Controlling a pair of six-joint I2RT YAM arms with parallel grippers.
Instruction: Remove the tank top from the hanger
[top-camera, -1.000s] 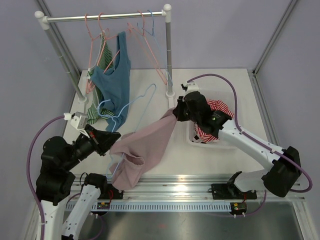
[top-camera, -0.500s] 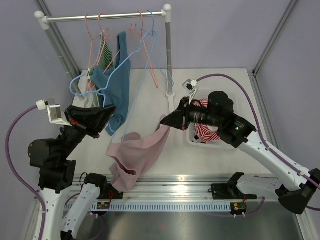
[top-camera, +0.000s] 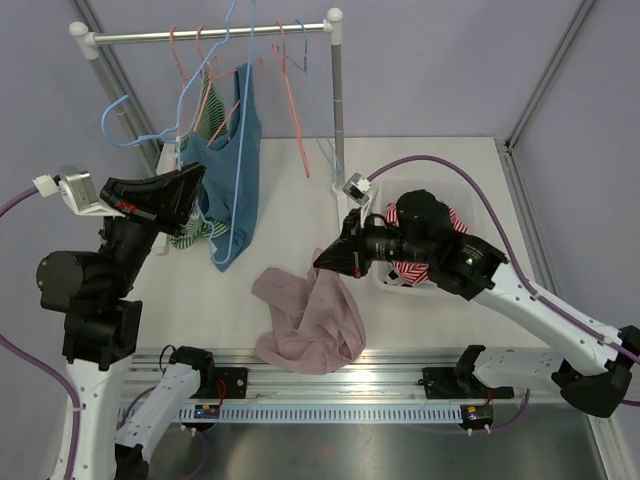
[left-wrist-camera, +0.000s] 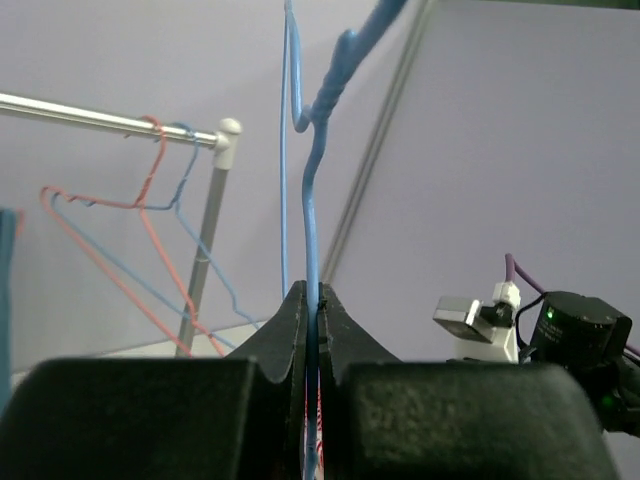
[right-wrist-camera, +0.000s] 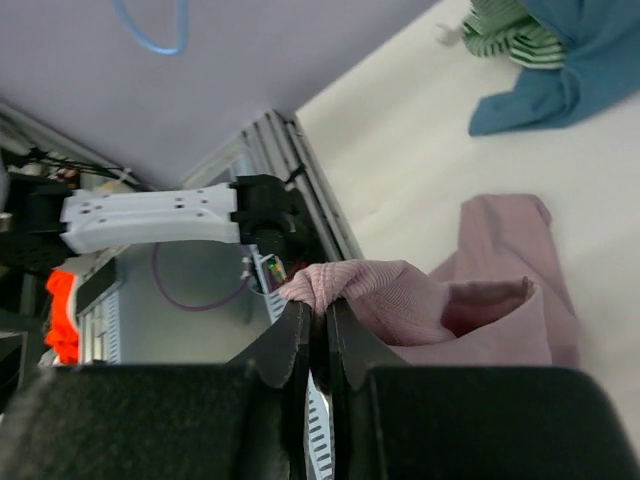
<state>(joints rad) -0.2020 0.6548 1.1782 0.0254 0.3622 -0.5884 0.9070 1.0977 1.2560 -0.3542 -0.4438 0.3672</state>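
I had the left gripper (left-wrist-camera: 311, 300) clamped tight on the blue hanger (left-wrist-camera: 309, 220), raised near the rail (top-camera: 210, 33). The right gripper (right-wrist-camera: 318, 312) pinched a fold of the pink tank top (top-camera: 312, 322), which lay heaped on the table (top-camera: 290, 215), off the hanger.

Left claw (left-wrist-camera: 312, 296) tight on blue hanger (left-wrist-camera: 309, 200) wire, rail (left-wrist-camera: 100, 114) behind at left.

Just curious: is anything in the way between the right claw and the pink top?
Nothing visible. The right gripper is shut on a fold of the pink top; the blue hanger, clamped in the left gripper, hangs clear of it.
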